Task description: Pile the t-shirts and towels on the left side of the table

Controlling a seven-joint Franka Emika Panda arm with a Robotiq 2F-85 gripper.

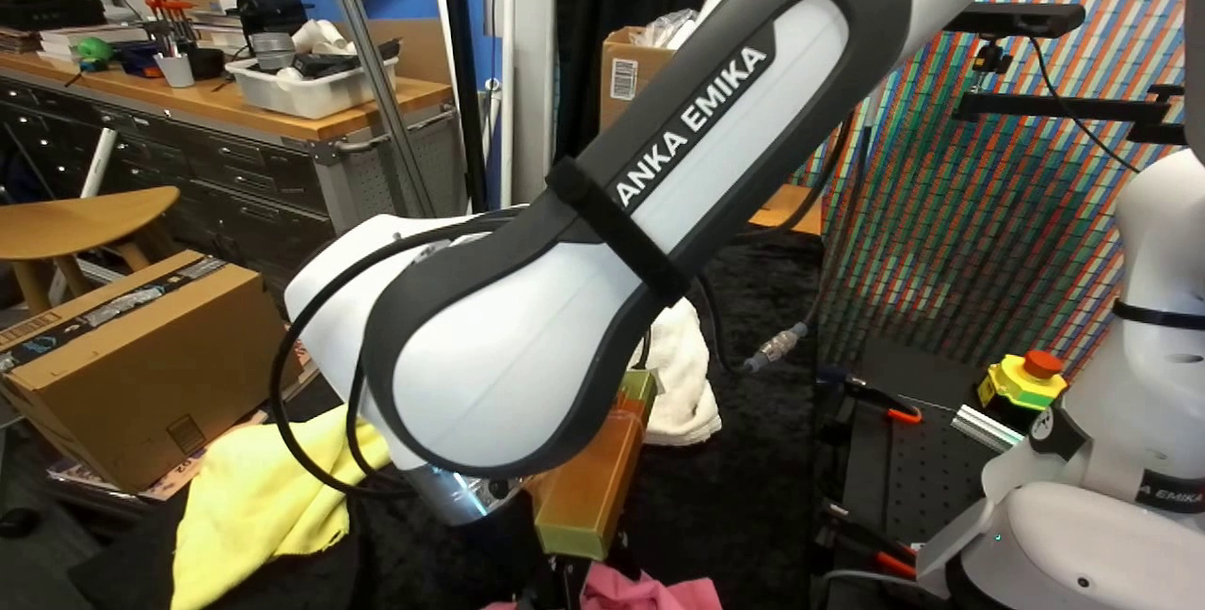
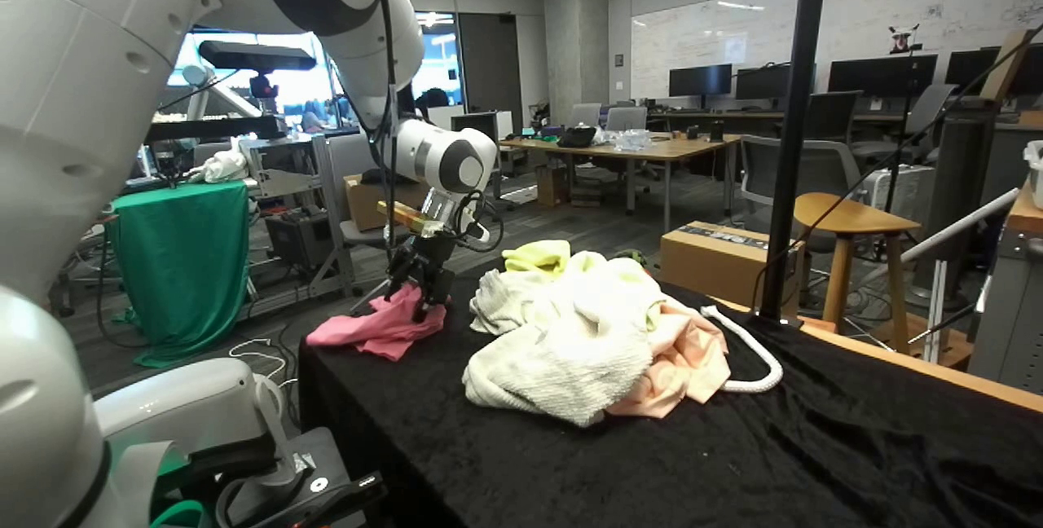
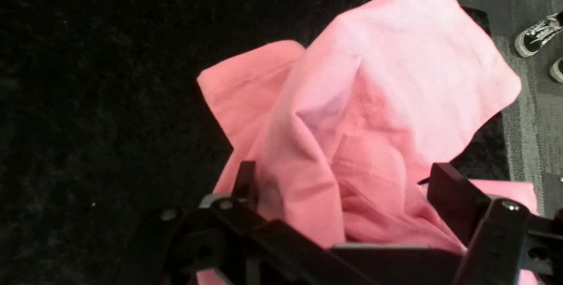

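We see the gripper (image 3: 347, 184) pointing down over the pink cloth (image 3: 303, 157), its fingers (image 3: 455, 203) parted wide and released, with loose folds lying between them; whether the fingertips touch the fabric, we cannot tell. The pink cloth lies crumpled near a corner of the black-draped worktop (image 2: 505, 471), and in the wrist view we find two of its corners showing against the grey floor (image 3: 541, 118). Above the gripper, an amber box (image 1: 588, 488) sits along the wrist of the white arm (image 1: 753, 111).

Across a strip of black from the pink cloth, we have the white towel (image 2: 562, 357), heaped in loose folds. The yellow cloth (image 2: 536, 257) shows behind it, and the peach cloth (image 2: 688, 353) comes out from under its side. A white rope (image 2: 762, 373) curves beside the peach cloth, and a black post (image 2: 790, 137) rises just beyond, at the worktop's edge.

Farther out, we make out a cardboard box (image 2: 717, 259) near a wooden stool (image 2: 860, 218). In an exterior view, a yellow emergency-stop button (image 1: 1021, 384) with a red cap stands beside the arm's base (image 1: 1111, 535). In the wrist view, dark sneakers (image 3: 539, 36) rest on the floor.
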